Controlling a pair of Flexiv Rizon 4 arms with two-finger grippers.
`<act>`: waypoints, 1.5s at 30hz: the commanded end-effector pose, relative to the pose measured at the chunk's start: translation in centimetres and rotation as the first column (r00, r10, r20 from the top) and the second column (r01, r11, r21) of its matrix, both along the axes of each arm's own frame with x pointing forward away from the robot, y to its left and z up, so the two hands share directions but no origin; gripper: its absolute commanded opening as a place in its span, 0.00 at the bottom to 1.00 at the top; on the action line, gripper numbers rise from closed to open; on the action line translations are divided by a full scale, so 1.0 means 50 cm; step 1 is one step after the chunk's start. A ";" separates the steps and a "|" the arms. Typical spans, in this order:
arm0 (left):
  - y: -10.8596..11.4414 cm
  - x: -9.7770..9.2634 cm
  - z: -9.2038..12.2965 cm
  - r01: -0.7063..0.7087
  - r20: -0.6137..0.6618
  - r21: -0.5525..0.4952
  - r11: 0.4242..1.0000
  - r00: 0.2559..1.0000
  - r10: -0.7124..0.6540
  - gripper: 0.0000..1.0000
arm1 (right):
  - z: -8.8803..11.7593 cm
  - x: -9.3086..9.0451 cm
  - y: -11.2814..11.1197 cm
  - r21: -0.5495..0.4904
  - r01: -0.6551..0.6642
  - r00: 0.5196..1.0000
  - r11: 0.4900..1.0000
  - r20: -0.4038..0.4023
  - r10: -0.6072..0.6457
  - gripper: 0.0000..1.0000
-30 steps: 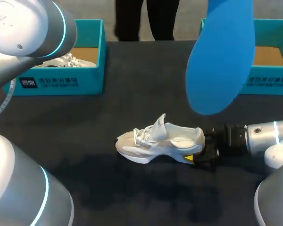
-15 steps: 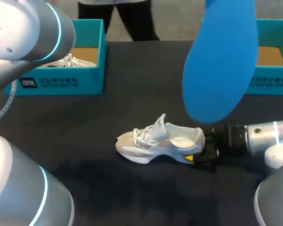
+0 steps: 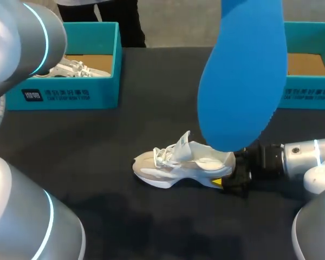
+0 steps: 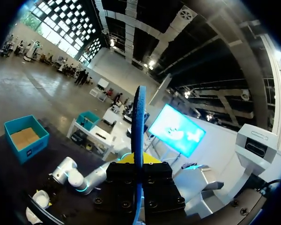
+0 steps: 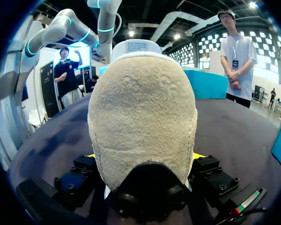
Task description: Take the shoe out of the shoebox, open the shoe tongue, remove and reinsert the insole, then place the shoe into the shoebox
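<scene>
**Insole lifted clear, shoe pinned at the heel**

Head view: the shoe [image 3: 181, 165] sits on the dark table [image 3: 97, 141]. The right gripper [image 3: 234, 176] is at its heel. The blue insole [image 3: 244, 76] hangs above the shoe. Beyond the shoe stand the left box [image 3: 97, 92] and the right box [image 3: 309, 92].

Left wrist view: the left gripper [image 4: 138, 161] is clenched on the insole, seen edge-on. The insole looks thin, light and bendy, so it is best held near one end and fed in toe first.

Right wrist view: the yellow tips flank the heel and the jaws grasp it. The fuzzy upper looks soft, and the shoe would likely slide on the table if let go
</scene>
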State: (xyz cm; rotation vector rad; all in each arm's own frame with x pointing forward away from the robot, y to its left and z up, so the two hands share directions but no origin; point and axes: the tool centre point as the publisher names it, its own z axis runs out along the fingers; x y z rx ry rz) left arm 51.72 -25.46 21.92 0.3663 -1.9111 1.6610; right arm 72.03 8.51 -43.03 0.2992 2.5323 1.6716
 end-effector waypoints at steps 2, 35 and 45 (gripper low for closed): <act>0.011 0.003 -0.013 0.001 -0.001 -0.008 1.000 1.000 -0.001 0.00 | 0.000 0.000 0.002 -0.004 0.001 1.000 1.000 -0.001 -0.001 0.00; 0.011 0.003 -0.013 0.001 -0.001 -0.008 1.000 1.000 -0.001 0.00 | 0.046 -0.019 -0.068 -0.136 0.004 0.997 0.991 -0.073 -0.014 1.00; 0.011 0.003 -0.013 0.001 -0.001 -0.008 1.000 1.000 -0.001 0.00 | 0.098 -0.041 -0.103 -0.361 -0.009 0.993 0.932 -0.110 -0.033 1.00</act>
